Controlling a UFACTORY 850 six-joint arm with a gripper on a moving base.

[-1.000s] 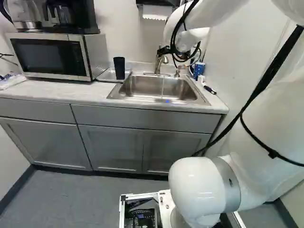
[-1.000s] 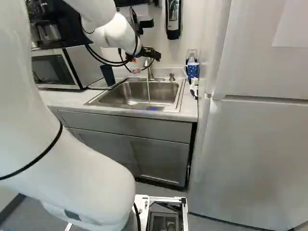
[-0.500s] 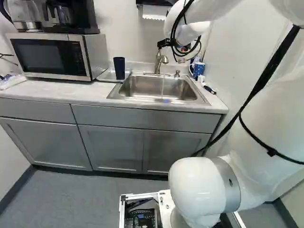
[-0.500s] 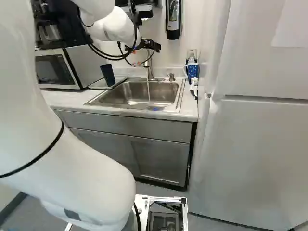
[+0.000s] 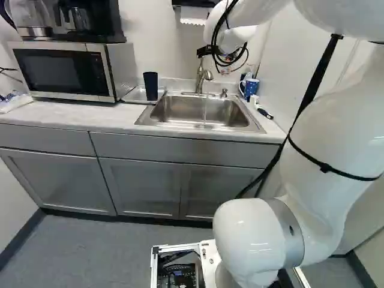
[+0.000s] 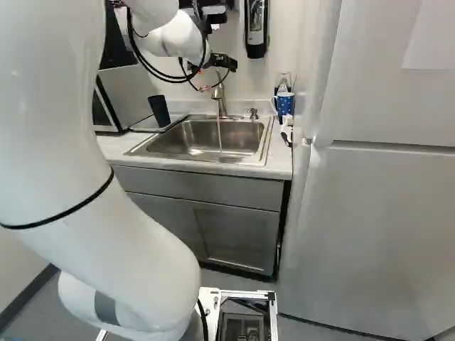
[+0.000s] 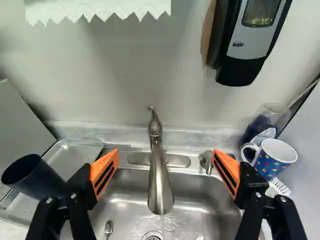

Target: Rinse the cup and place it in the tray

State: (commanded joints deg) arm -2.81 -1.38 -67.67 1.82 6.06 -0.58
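Base unmoved. Since previous frames, arm (image 5: 327, 144) had shifted: big lower link leaned leftward in left base view, rightward in right base view; wrist slightly higher. Pincer (image 7: 166, 159) released, fingers wide apart, tap (image 7: 159, 182) between and below them. Dark cup (image 5: 150, 86) had not shifted, in tray (image 5: 135, 95), upper left of left base view. Water (image 6: 219, 131) ran into sink (image 6: 149, 147). Judged: placing looked done; shutting off tap probably remained, spout knock a risk.

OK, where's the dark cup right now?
In the left base view, the cup is left of the middle, standing in the tray between the microwave and the sink.
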